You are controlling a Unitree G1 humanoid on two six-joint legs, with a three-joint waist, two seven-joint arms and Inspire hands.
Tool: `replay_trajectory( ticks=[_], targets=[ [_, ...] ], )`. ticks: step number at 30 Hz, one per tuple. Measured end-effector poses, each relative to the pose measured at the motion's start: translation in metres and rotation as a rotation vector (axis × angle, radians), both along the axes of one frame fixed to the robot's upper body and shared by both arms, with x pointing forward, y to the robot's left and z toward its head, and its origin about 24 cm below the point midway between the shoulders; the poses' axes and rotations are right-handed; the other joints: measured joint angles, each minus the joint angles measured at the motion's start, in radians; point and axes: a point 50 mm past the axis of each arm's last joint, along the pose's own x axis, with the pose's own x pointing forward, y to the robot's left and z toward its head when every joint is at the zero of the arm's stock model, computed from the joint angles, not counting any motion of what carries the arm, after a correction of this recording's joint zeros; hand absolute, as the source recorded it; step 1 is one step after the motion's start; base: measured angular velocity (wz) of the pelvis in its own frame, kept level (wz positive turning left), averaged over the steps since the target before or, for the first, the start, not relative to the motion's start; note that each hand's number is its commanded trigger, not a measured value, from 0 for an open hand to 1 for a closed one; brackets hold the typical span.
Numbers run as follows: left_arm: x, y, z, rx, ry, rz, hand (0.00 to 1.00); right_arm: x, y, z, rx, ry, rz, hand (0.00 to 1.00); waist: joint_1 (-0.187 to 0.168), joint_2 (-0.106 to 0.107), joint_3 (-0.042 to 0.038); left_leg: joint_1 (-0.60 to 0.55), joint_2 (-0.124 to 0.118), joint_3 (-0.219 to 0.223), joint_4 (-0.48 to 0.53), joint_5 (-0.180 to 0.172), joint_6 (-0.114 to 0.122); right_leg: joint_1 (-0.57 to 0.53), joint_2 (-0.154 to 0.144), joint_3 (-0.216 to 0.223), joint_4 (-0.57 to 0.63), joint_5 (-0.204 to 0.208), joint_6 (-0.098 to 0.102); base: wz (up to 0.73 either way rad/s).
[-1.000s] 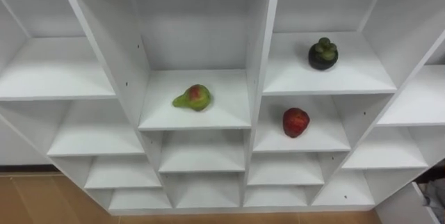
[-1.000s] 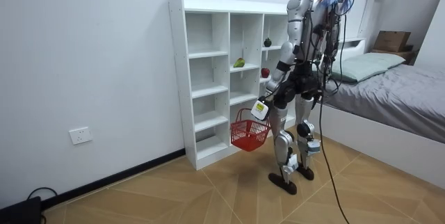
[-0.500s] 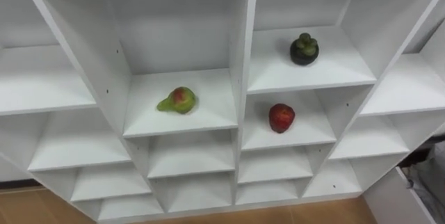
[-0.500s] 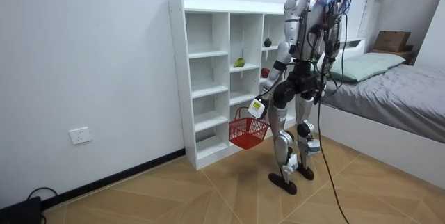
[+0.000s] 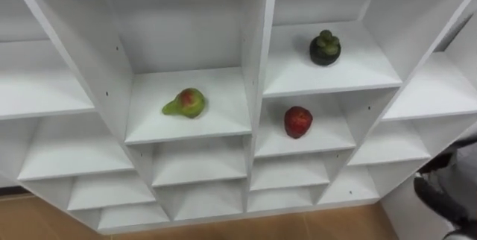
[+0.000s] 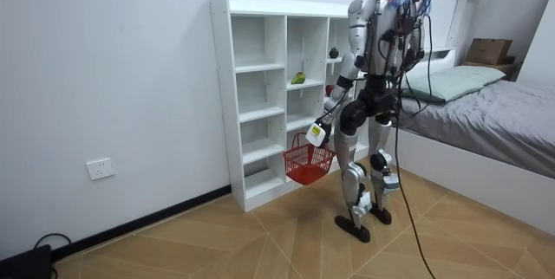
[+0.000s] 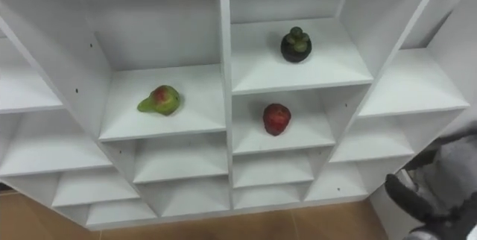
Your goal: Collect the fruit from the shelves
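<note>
Pear [image 5: 185,103] on a middle shelf of the white closet [image 5: 262,61]; mangosteen [image 5: 325,48] above red fruit [image 5: 298,121] one column right. My left hand [image 6: 317,133] curls round the red basket [image 6: 304,165] handle; right hand [image 7: 436,188] low right, grasp I cannot tell

It stands upright, left hand [image 6: 318,133] low beside its thigh, curled round the basket [image 6: 305,165] handle, right hand [image 7: 434,186] out in front.

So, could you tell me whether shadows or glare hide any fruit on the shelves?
Left eye view: even light, no glare; the pear, red apple and mangosteen are plainly lit, with only soft shadows beneath. Room view: the red basket in the left robot hand is evenly lit too.
</note>
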Motion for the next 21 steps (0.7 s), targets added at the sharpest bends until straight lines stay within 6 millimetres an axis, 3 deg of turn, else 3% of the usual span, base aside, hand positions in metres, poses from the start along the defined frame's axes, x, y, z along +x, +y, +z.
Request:
replay_trajectory(
  ticks=[2, 5, 7, 16, 21],
  targets=[
    [-0.001, 0.0, 0.0, 0.001, 0.0, -0.001, 1.0, 0.008, 0.002, 0.013, -0.08, -0.037, 0.02, 0.0, 0.002, -0.002, -0.0002, 0.0, 0.0, 0.0, 0.001, 0.0, 0.0, 0.003, 0.0, -0.001, -0.001, 0.0, 0.0, 0.05],
    [-0.003, 0.0, 0.0, 0.0, 0.009, -0.02, 1.0, 0.02, 0.012, 0.039, -0.214, -0.113, 0.077, 0.0, 0.012, 0.001, 0.0071, -0.004, 0.003, 0.0, 0.0, 0.0, 0.0, -0.005, 0.0, 0.004, -0.001, 0.0, 0.0, -0.05],
    [-0.001, 0.0, 0.0, 0.003, 0.007, -0.022, 1.0, 0.026, 0.019, 0.055, -0.291, -0.163, 0.125, 0.0, 0.021, 0.004, 0.0079, -0.004, 0.004, -0.001, -0.003, -0.001, 0.0, -0.005, 0.0, 0.003, 0.0, 0.0, 0.0, 0.0],
    [0.0, -0.001, 0.0, 0.001, 0.006, -0.021, 1.0, 0.042, 0.049, 0.099, -0.442, -0.345, 0.274, 0.0, 0.053, 0.015, 0.0046, 0.001, 0.002, 0.002, -0.005, 0.0, 0.0, -0.005, 0.001, -0.001, 0.003, 0.0, 0.0, 0.0],
    [-0.005, -0.001, -0.002, -0.002, 0.038, -0.018, 1.0, 0.048, 0.059, 0.112, -0.531, -0.376, 0.388, 0.0, 0.056, 0.015, 0.0046, -0.002, 0.004, -0.001, -0.005, 0.0, 0.0, -0.002, 0.0, -0.002, 0.002, 0.0, 0.0, 0.0]
  ],
)
